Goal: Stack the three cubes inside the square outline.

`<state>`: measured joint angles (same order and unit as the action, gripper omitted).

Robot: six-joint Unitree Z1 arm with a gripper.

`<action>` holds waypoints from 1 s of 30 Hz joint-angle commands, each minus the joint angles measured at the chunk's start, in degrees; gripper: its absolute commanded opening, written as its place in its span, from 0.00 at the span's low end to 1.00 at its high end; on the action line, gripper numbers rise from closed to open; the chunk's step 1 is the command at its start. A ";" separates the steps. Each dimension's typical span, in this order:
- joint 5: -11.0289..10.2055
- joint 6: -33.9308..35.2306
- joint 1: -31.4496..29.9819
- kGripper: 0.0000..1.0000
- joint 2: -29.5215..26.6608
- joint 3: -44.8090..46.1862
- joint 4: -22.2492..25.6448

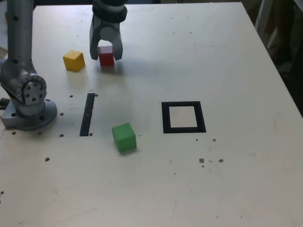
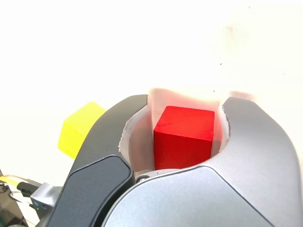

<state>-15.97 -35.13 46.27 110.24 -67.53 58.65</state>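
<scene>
The red cube (image 1: 106,56) sits on the table at the back, towards the exterior view's left. My gripper (image 1: 105,53) stands over it with a finger down each side. In the wrist view the red cube (image 2: 183,137) fills the space between the two curved jaws, and the gripper (image 2: 185,101) is shut on it, cube still on the table. The yellow cube (image 1: 74,60) lies just beside it, to the exterior view's left, and shows in the wrist view too (image 2: 78,130). The green cube (image 1: 124,137) rests nearer the front. The square outline (image 1: 165,117) lies to its right with nothing in it.
A straight black strip (image 1: 87,114) lies on the table between the arm's base (image 1: 28,104) and the green cube. Small dark specks dot the pale tabletop near the front. The table's right edge runs past the square outline.
</scene>
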 commanded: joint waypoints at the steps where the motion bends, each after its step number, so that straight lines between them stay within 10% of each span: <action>1: 0.52 0.08 -0.74 0.31 -0.56 -0.43 0.53; 30: 7.51 24.05 -37.15 0.31 -5.21 -11.66 15.37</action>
<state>-8.71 -11.96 10.73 105.43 -78.18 73.33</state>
